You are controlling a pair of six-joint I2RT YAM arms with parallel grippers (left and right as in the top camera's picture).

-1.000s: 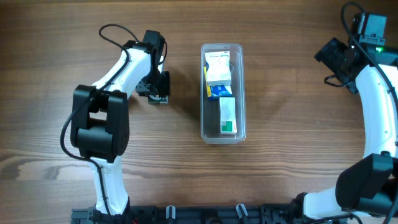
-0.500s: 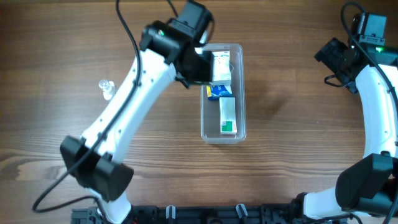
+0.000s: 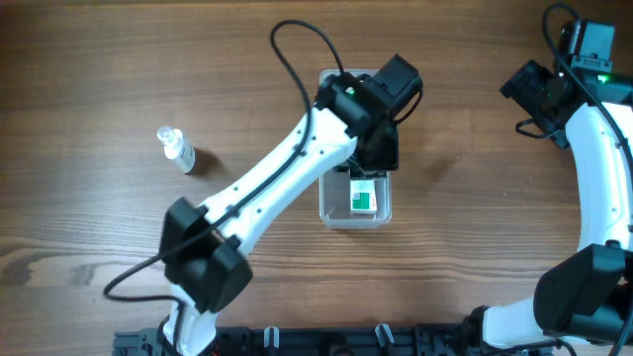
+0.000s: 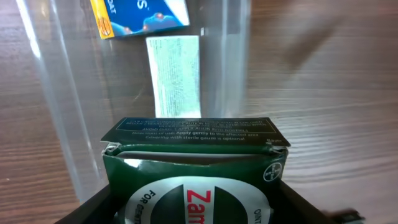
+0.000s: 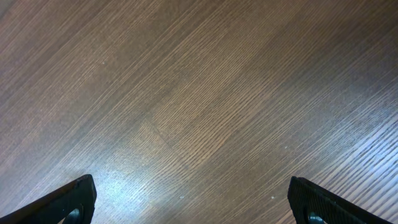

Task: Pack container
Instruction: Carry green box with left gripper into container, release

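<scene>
With the left gripper (image 4: 196, 208) clamped on the green box (image 4: 194, 152) over the container (image 3: 356, 223) mid-counter (image 3: 495, 247), lower it level between the walls, clear of the white box (image 4: 176, 78), before letting go.

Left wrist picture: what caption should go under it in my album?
The left tool holds a green box over the clear container.

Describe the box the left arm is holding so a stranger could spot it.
Find the long clear tub in the middle of the wooden table; the left gripper holds a green box over it. Its dark face with a silver oval and red lettering sets it apart from the white box and blue box lying in the tub.
</scene>
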